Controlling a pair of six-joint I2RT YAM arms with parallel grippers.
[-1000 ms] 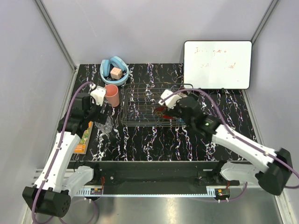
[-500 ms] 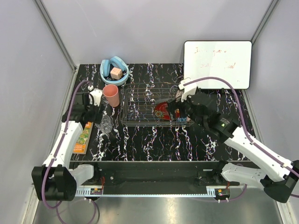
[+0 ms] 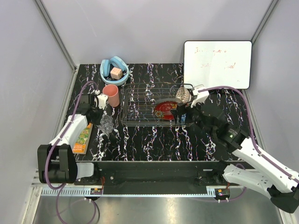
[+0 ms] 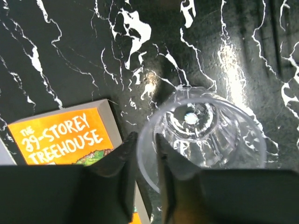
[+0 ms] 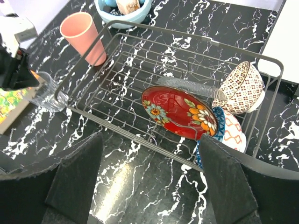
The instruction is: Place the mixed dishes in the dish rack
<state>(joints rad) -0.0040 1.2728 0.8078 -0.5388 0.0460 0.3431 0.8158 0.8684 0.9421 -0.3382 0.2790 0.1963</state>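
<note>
Two dishes counted outside the dish rack (image 3: 140, 100): clear glass tumbler (image 4: 205, 135) and salmon-pink cup (image 3: 111, 95). Located tumbler upright on the worktop (image 3: 154, 140), apart from the rack on its 9 o'clock side. Cup near at the tumbler's 12 o'clock, orange book (image 4: 60, 140) at its 7 o'clock.

Change over the last second:
- Logged left gripper (image 4: 147, 140) as drawn in from spread wide to a narrow gap. Now pinching the tumbler's near rim wall, one finger inside the glass, one outside. Cannot confirm how firm the pinch is.
- Logged right gripper (image 5: 150, 137) as pulled back from over the rack toward its 4 o'clock corner, spread wide, holding nothing.

Found red floral plate (image 5: 180, 112) on edge in the rack's 3 o'clock end, clear glass bowl (image 5: 191, 87) behind it. Blue patterned bowl (image 5: 231, 135) and pale speckled bowl (image 5: 243, 86) alongside.

Judged: four dishes loaded, right arm's placement finished, tumbler pick under way. Expect lift and carry toward the rack's bare 9 o'clock half next. Watch for slip with a one-wall grip on smooth glass.
</note>
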